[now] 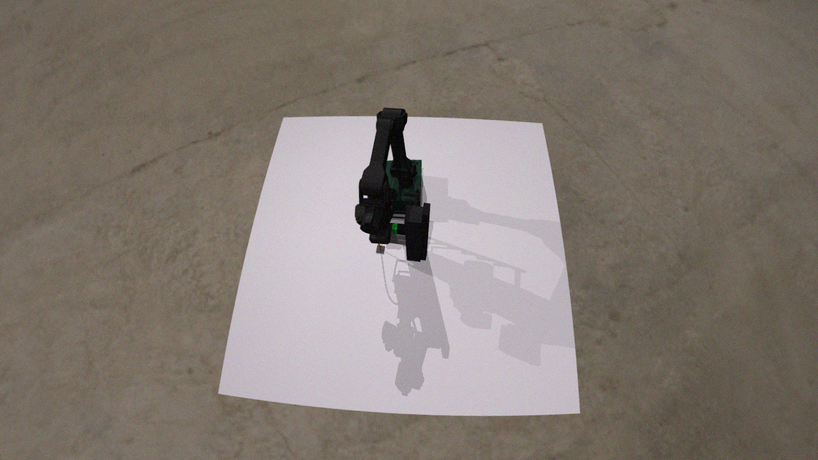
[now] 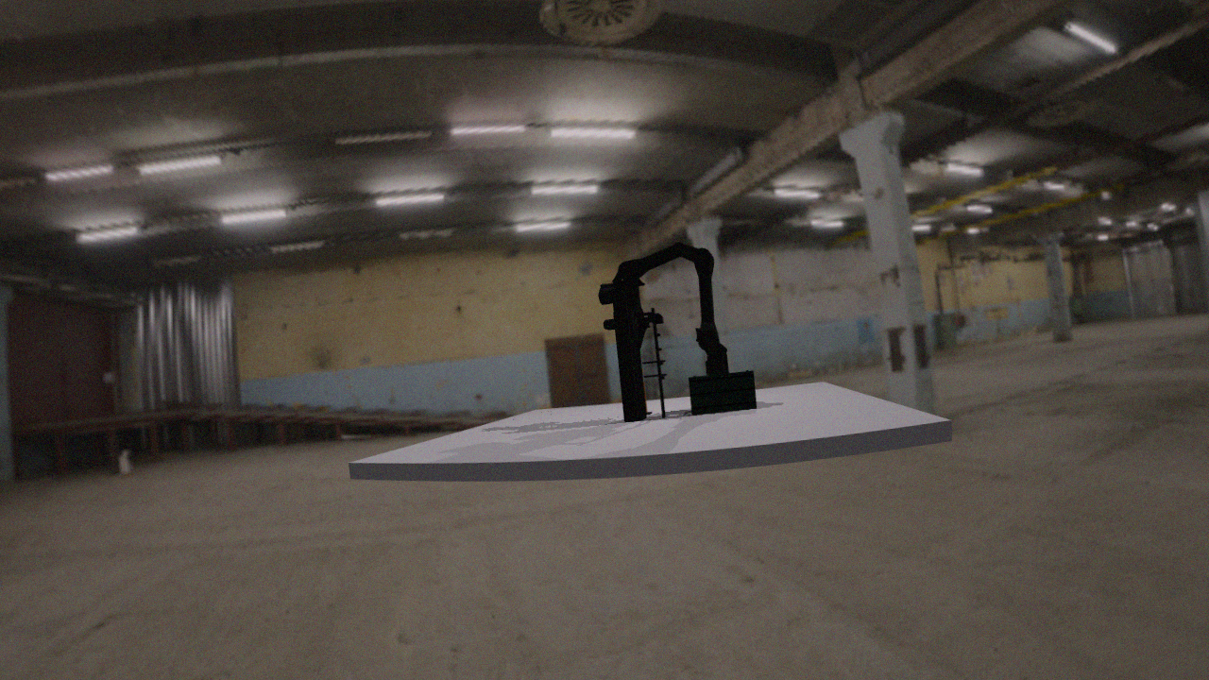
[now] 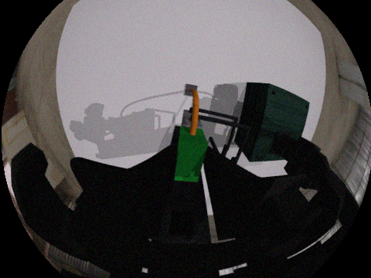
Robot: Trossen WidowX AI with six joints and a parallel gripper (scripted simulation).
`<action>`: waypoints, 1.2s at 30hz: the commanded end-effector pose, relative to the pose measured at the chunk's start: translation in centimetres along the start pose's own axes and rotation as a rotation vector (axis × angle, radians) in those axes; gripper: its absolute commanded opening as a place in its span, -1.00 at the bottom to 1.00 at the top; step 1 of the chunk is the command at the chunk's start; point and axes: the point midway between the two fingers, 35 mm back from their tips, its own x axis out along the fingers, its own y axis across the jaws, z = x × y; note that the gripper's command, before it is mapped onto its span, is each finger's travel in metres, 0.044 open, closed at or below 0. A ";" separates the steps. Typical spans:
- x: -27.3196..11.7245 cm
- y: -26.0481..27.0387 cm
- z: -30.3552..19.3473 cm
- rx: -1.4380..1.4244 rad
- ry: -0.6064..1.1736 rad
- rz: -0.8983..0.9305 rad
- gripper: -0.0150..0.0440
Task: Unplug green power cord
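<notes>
The green plug (image 3: 191,154) (image 1: 394,229) is at the middle of the wrist view, with its orange cord (image 3: 195,110) running from its end to a small grey block (image 3: 191,89) (image 1: 380,249) on the table. My gripper (image 3: 190,148) is shut on the green plug, with a dark finger against each side. A tall dark upright block, seemingly the power strip (image 1: 417,234) (image 2: 630,372), stands beside the plug. The plug's far end merges with dark parts, so I cannot tell whether it sits in the strip.
A thin black frame (image 3: 216,114) (image 2: 655,347) stands close beside the gripper. A dark green box (image 3: 286,120) (image 2: 722,394) stands under the arm's base. The white table (image 1: 274,285) (image 2: 845,414) carries them, with shadows across its front and right.
</notes>
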 end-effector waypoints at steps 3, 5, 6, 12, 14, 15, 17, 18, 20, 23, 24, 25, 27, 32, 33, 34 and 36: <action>-0.3 -0.1 3.4 0.035 -0.072 0.000 -0.49; -0.3 -0.2 3.7 0.035 -0.072 0.000 -0.49; -0.3 -0.2 3.9 0.035 -0.072 0.000 -0.49; -0.4 -0.4 4.8 0.036 -0.072 0.000 -0.49; -0.3 -0.4 4.4 0.037 -0.072 0.000 -0.31; -0.3 -0.5 4.0 0.037 -0.071 0.000 -0.22; -0.2 -0.5 3.9 0.037 -0.071 0.000 -0.05; -0.2 -0.5 3.9 0.037 -0.071 0.000 0.04; -0.2 -0.5 3.9 0.037 -0.071 0.000 0.22; -0.2 -0.5 3.9 0.037 -0.071 0.000 0.49; -0.2 -0.5 3.9 0.037 -0.071 0.000 0.58; -0.2 -0.5 3.9 0.037 -0.071 0.000 0.67; -0.4 -0.4 4.5 0.037 -0.071 0.000 0.84; -1.5 -0.5 8.3 0.037 -0.074 0.000 1.00; -1.7 -0.6 9.1 0.037 -0.075 0.000 1.00; -1.8 -0.7 9.6 0.037 -0.076 0.000 1.00; -1.9 -0.7 9.8 0.037 -0.076 0.000 1.00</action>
